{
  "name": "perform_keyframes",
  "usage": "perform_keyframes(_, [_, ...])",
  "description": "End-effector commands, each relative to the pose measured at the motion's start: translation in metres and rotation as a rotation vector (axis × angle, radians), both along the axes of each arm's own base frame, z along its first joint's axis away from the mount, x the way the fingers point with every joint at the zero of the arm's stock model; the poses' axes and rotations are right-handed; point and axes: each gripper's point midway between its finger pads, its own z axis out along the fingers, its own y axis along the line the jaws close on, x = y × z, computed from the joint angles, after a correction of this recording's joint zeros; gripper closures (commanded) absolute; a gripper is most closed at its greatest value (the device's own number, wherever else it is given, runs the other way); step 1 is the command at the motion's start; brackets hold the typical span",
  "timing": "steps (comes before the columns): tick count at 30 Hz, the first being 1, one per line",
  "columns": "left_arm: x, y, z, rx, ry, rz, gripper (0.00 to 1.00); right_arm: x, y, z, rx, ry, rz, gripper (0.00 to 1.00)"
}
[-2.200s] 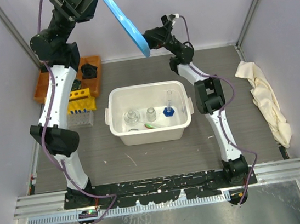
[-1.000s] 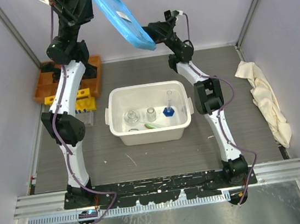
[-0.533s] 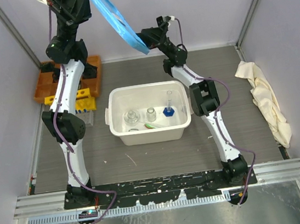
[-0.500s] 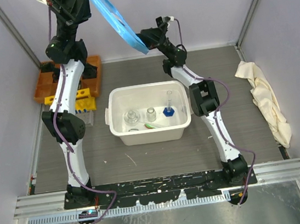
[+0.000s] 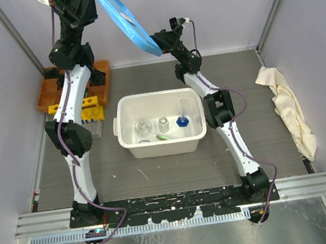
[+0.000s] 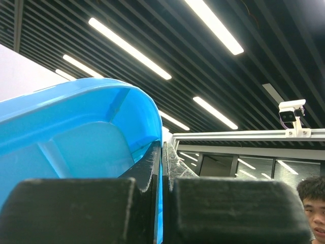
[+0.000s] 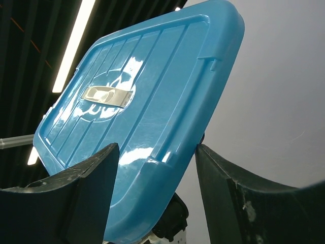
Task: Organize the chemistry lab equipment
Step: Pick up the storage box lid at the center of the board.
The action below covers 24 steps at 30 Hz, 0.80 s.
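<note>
Both arms reach high above the back of the desk point(image 5: 175, 168), holding a blue lid point(image 5: 122, 16) between them, tilted steeply on edge. The left end effector point(image 6: 161, 152) is pressed together on the lid's upper rim, which sits thin between its black fingers. The right end effector point(image 7: 156, 150) has its fingers spread wide, one against each side of the lid's lower corner, gripping it.

Below, a white bin point(image 5: 126, 106) stands open in the middle of the desk. Inside it lie a small glass flask point(image 5: 144, 127), a small glass jar point(image 5: 163, 124) just beside it, an upright glass tube on a blue base point(image 5: 183, 118) toward the right wall, and a green spoon point(image 5: 166, 136) near the front wall. The yellow tube rack point(image 5: 90, 102) stands left of the bin, partly behind the left arm, beside an orange tray point(image 5: 46, 98). A cream cloth point(image 5: 288, 111) lies bunched at the desk's right edge.
</note>
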Motion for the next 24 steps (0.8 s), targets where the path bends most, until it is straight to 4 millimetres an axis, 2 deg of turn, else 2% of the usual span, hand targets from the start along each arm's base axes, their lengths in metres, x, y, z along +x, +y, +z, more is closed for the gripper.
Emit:
perform_keyframes(1, [-0.020, 0.013, 0.008, -0.038, -0.054, -0.023, 1.00, -0.068, -0.038, 0.047, 0.111, 0.060, 0.480, 0.33])
perform_keyframes(8, [-0.014, 0.013, 0.002, -0.038, -0.043, -0.024, 1.00, -0.072, -0.042, 0.058, 0.120, 0.059, 0.494, 0.34])
perform_keyframes(10, [-0.015, 0.015, 0.005, -0.043, -0.048, -0.027, 1.00, -0.075, -0.035, 0.058, 0.056, 0.064, 0.478, 0.38])
perform_keyframes(12, [-0.019, 0.014, 0.008, -0.038, -0.058, -0.026, 1.00, -0.072, -0.024, 0.046, -0.052, 0.081, 0.420, 0.39])
perform_keyframes(16, [-0.024, 0.017, 0.012, -0.039, -0.069, -0.019, 1.00, -0.070, -0.024, 0.044, -0.130, 0.048, 0.363, 0.38])
perform_keyframes(22, [-0.030, 0.023, 0.017, -0.048, -0.075, -0.014, 1.00, -0.053, -0.044, 0.048, -0.209, 0.036, 0.218, 0.38])
perform_keyframes(24, [-0.029, 0.023, 0.018, -0.047, -0.069, -0.013, 1.00, -0.045, -0.057, 0.042, -0.263, 0.045, 0.160, 0.39])
